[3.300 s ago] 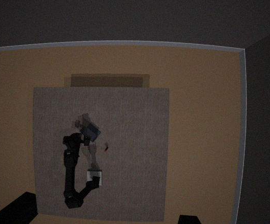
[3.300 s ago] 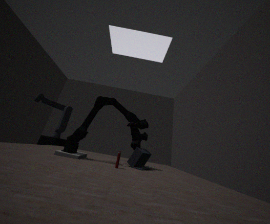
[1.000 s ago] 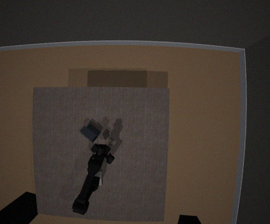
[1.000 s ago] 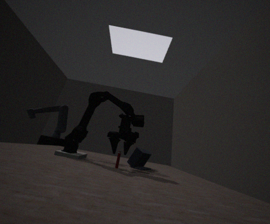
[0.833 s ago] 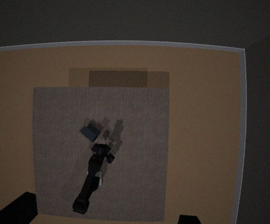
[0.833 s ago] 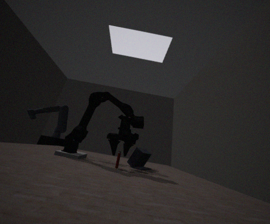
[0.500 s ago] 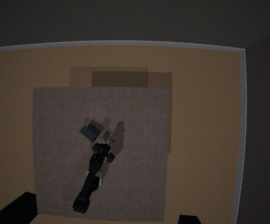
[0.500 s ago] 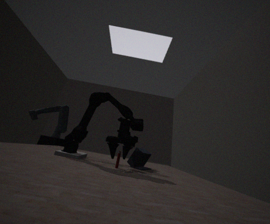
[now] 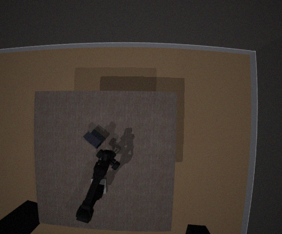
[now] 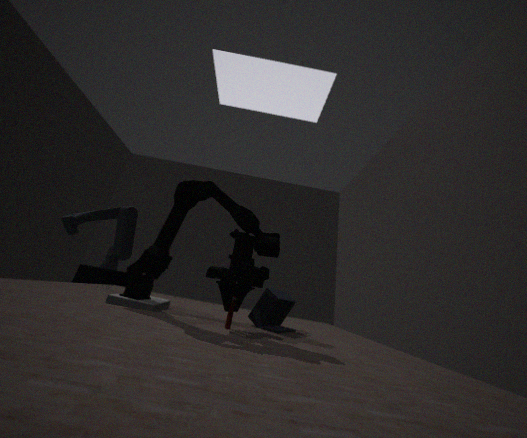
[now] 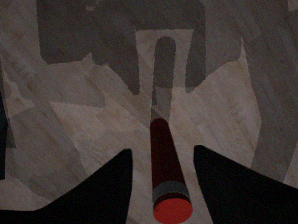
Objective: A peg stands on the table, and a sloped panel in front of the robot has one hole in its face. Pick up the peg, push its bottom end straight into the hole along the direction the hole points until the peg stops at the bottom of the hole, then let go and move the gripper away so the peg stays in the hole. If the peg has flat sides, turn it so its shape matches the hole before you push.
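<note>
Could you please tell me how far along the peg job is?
The reach looks done: the gripper is down around the upright red peg. The grasp is in hand but looks incomplete, with gaps showing on both sides of the peg. Left: gripping, lifting, lining up with the sloped block, inserting, releasing and withdrawing.

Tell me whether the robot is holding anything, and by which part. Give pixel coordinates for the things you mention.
Nothing is held: the jaws stand partly open around the red peg (image 10: 229, 320) (image 11: 164, 155), with a gap on each side.
</note>
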You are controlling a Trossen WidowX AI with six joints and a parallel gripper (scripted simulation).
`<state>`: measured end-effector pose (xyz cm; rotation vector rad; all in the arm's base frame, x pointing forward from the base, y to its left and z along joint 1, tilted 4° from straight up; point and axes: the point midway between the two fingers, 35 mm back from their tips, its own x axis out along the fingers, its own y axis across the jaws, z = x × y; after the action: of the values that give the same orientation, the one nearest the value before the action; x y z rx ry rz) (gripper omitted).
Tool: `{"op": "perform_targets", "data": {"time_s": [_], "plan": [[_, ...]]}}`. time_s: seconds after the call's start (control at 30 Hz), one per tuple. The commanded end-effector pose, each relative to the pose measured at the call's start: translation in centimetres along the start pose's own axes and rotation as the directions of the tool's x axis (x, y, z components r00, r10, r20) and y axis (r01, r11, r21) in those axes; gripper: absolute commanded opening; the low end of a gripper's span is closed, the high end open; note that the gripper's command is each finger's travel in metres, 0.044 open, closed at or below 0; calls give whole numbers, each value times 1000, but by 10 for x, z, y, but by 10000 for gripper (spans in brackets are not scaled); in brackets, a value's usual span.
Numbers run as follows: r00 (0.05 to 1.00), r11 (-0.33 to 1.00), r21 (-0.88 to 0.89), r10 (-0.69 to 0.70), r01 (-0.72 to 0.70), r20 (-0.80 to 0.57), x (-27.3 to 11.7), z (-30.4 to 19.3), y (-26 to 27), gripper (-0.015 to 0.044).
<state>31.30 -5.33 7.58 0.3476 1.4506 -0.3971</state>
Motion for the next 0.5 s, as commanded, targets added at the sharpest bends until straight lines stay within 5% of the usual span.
{"op": "perform_targets", "data": {"time_s": [0.0, 0.27, 0.47], "plan": [[1000, 1000, 0, 1, -1, 1, 0, 0, 0, 72], [1000, 1000, 0, 1, -1, 1, 0, 0, 0, 0], [1000, 1000, 0, 0, 0, 0, -13, 2, 1, 0]]}}
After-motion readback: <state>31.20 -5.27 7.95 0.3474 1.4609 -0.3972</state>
